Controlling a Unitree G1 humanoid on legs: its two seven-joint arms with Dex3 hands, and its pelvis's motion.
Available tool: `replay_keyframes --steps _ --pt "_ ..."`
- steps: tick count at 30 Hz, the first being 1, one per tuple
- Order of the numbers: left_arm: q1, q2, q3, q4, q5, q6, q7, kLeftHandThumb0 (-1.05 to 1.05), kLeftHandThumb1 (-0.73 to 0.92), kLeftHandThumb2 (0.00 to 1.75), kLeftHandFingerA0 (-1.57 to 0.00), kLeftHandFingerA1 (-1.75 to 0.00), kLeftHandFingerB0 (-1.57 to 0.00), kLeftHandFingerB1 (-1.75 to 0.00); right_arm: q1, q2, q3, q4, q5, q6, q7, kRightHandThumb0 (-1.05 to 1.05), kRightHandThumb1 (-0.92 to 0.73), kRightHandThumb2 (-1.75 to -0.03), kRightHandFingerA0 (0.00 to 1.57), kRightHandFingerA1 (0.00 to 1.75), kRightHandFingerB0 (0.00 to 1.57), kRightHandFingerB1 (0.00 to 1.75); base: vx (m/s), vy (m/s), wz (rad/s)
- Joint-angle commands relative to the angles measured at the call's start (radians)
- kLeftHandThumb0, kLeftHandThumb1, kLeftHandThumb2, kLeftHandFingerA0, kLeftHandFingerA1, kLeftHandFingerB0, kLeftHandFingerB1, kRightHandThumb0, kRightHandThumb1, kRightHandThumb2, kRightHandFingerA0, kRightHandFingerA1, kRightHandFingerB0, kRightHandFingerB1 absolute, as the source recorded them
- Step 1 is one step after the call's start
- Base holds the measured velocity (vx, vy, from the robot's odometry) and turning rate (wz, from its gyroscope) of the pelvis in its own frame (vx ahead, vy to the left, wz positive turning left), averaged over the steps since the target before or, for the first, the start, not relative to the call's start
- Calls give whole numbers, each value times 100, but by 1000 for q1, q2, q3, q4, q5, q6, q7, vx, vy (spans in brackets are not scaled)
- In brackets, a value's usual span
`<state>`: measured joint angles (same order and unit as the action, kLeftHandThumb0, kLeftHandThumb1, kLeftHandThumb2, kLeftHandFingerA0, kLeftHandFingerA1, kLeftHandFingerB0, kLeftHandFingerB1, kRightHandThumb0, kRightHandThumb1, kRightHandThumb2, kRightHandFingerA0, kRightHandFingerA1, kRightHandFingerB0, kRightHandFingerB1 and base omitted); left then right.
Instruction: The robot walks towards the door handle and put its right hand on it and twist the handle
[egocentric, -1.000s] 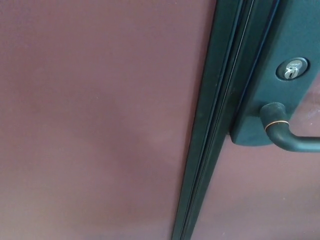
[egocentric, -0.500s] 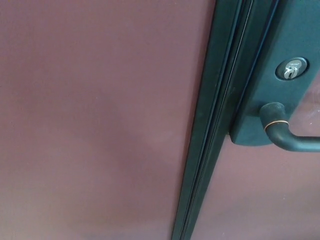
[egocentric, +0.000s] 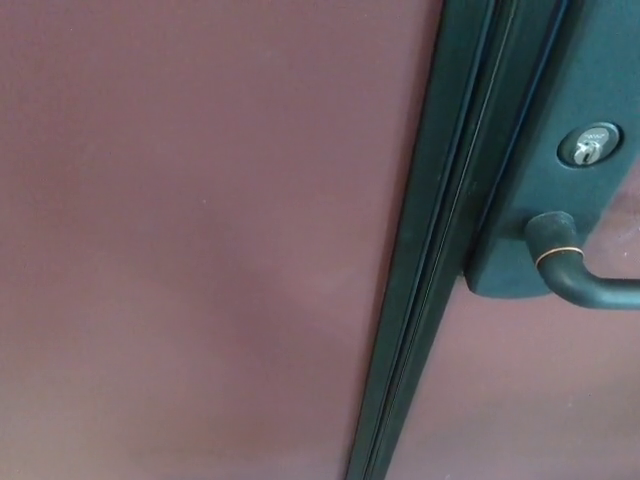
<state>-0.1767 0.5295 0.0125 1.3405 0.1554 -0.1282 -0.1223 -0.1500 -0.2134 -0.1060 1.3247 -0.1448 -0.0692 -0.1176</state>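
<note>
Door surface fills the head view from very close: a matte, reddish-brown flat panel (egocentric: 200, 240) takes up the whole left side and reaches past the middle. To its right a dark green, grooved metal door-edge strip (egocentric: 440, 250) runs at a slant, from the top edge near the right of centre down to the bottom edge around the middle. Thin parallel lines run along its length.

Right of that strip sits a dark green flat metal lock plate (egocentric: 545, 190), also tilted, with a rounded lower corner. Near the plate's upper part is a round silver keyhole cylinder (egocentric: 588, 147) set in a dark ring. Below it, at the plate's lower end, the dark, curved lever door handle (egocentric: 570, 270) springs from the plate, bends, and extends roughly level towards the right edge of the picture, where it is cut off. A thin brass-coloured ring circles the handle's neck close to the plate. Under the handle and plate, more of the reddish-brown door surface shows at the lower right.

Neither of the robot's hands appears anywhere in the view, so whether their fingers are apart or closed cannot be told. Nothing touches the handle.
</note>
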Motion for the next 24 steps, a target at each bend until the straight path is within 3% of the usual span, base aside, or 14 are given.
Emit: replay_keyframes --steps 1,2,3,13,24 --pt "11 -2 -9 3 18 5 -24 -43 43 72 -66 -59 -45 -49 7 0 2 -1 7 -6 2 -20 -66 -59 75 81 48 40 -20 -127 6" --pt "12 -1 -9 3 19 3 -24 -43 43 72 -66 -59 -45 -49 7 1 -1 -1 11 -5 2 -21 -66 -60 75 90 47 40 10 -140 11" --pt "12 -1 -10 3 19 3 -25 -44 42 72 -68 -59 -47 -50 7 1 -2 -2 12 -5 1 -20 -66 -59 75 79 47 40 16 -175 11" --pt "10 -1 -12 4 22 8 -33 -43 43 73 -66 -58 -45 -49 6 1 -3 -2 14 -2 6 -20 -66 -59 74 76 46 39 24 -248 -7" --pt "10 1 -4 3 26 15 -37 -43 43 73 -66 -59 -45 -49 20 8 -4 1 16 -11 6 -21 -66 -59 74 78 47 40 13 6 3"
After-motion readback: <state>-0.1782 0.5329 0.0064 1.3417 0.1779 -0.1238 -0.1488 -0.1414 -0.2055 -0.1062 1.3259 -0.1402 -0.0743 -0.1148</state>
